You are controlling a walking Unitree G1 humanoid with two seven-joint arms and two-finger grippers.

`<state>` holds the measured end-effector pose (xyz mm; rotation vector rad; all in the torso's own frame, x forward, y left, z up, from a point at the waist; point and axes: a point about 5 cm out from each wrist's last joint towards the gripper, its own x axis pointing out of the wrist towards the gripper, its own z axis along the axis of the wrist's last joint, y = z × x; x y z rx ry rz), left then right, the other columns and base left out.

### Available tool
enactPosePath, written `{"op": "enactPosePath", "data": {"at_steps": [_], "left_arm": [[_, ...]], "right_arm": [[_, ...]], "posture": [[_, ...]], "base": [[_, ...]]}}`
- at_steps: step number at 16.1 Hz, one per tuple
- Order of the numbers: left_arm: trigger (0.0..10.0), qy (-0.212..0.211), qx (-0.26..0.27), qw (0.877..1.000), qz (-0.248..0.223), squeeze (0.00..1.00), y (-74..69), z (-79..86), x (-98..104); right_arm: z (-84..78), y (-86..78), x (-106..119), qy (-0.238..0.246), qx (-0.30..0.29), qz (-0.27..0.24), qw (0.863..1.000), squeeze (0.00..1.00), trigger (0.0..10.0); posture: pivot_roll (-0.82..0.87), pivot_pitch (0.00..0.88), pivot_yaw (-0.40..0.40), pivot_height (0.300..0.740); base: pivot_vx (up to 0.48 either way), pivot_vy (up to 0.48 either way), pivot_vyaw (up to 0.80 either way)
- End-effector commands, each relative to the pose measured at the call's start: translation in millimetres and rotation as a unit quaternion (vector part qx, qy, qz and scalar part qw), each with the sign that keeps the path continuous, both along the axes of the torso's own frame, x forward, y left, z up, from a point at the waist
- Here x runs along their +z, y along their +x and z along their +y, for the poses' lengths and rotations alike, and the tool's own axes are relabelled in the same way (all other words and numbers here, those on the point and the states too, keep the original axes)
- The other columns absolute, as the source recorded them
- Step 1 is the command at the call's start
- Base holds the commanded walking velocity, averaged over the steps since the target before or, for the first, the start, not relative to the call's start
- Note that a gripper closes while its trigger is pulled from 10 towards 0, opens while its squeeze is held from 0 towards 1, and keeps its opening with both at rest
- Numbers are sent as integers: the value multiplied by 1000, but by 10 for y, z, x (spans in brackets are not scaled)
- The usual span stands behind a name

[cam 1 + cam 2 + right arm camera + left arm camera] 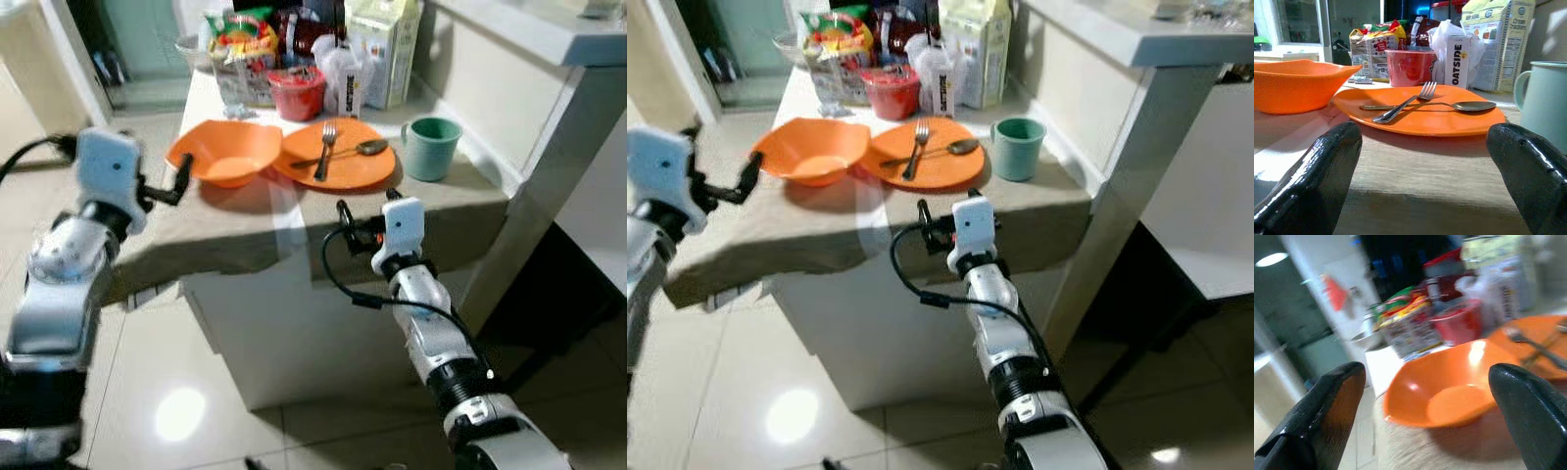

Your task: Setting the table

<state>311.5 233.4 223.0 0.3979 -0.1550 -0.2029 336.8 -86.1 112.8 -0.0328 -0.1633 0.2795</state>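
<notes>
An orange bowl (227,152) and an orange plate (345,168) sit side by side on the beige table (245,230). A fork (324,149) and a spoon (351,151) lie crossed on the plate. A pale green mug (431,147) stands to the plate's right. My left gripper (174,184) hovers open just left of the bowl, above rim height, holding nothing. My right gripper (364,208) is open at the table's near edge, low over the cloth and pointing at the plate (1420,115). In the left wrist view the bowl (1444,391) lies between the fingers (1322,416).
Behind the dishes crowd a red cup (296,93), snack bags (240,39), a small Oatside carton (350,93) and a tall carton (384,49). A raised counter wall (509,88) borders the table's right side. Glossy tiled floor (167,392) lies below.
</notes>
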Motion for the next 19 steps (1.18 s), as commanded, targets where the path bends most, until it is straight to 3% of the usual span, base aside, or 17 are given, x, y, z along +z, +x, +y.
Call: {"op": "enactPosePath", "data": {"at_steps": [1, 4, 6, 8, 10, 15, 19], "left_arm": [[10000, 19, -22, 1000, 8, 0, 38, -45, 28], [10000, 126, -106, 984, 63, 0, 189, -214, -144], [10000, 178, -140, 968, 105, 0, 280, -260, -317], [10000, 205, -149, 958, 131, 0, 368, -245, -401], [10000, 224, -132, 957, 128, 0, 504, -192, -332], [10000, 216, -130, 965, 71, 0, 592, -252, -133], [10000, 216, -145, 958, 120, 0, 648, -278, -315]], "right_arm": [[-11, -4, -1, 3, -3, 4, 1000, 0, 10000], [18, -12, -9, 4, 1, 6, 1000, 0, 10000], [14, -26, -14, 3, 3, 6, 1000, 0, 10000], [4, -50, -23, 2, 4, 6, 1000, 0, 10000], [-48, -79, -38, -1, -2, 7, 1000, 0, 10000], [-120, -131, -87, -9, -8, 14, 1000, 0, 10000], [-78, -138, -83, -9, 1, 18, 1000, 0, 10000]], "posture": [[0, 0, 57, 740], [-8, 0, 58, 740], [-15, 0, 57, 740], [-31, 0, 62, 740], [-56, 2, 69, 740], [-66, 19, 62, 740], [-58, 24, 66, 740]], "base": [[0, 0, 0], [0, 0, 0], [0, 0, 0], [0, 0, 0], [0, 0, 0], [0, 0, 0], [0, 0, 0]]}}
